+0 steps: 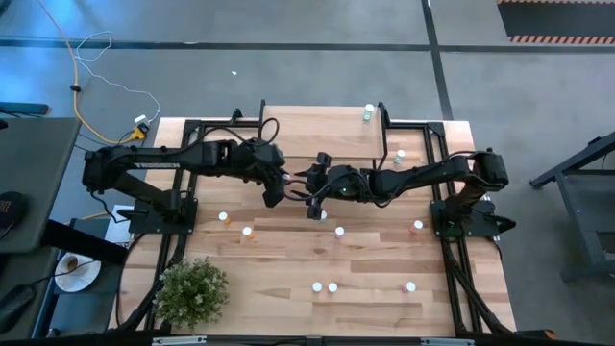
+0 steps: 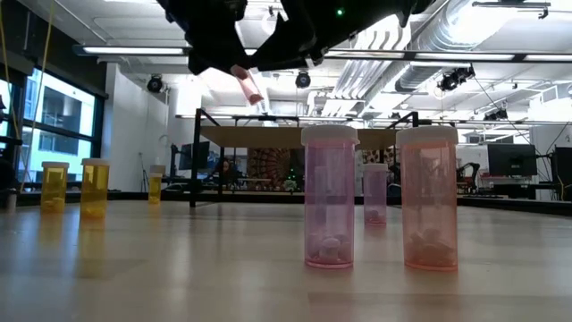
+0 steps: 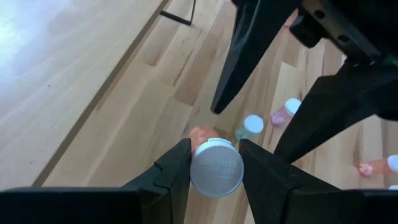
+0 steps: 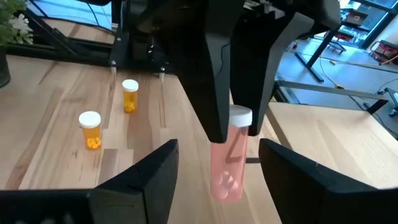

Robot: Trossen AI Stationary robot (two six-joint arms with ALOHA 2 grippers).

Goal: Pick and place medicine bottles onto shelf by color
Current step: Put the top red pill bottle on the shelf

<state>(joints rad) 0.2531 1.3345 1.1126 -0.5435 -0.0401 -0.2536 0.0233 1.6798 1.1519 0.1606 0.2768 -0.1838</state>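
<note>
- A purple and a pink bottle [image 2: 329, 197] stand nearest the low camera, centre right of the frame, still unsorted.
- Left gripper [image 3: 214, 163] clamps a pink bottle [image 4: 229, 163] by its white cap, aloft at table centre, apparently for a handover.
- Right gripper [image 4: 217, 163] faces it, jaws spread wide and empty, flanking the bottle.
- Shelf [image 1: 322, 130] lies upper centre; orange bottles [image 4: 91, 129] stand left, clear of the path.
</note>
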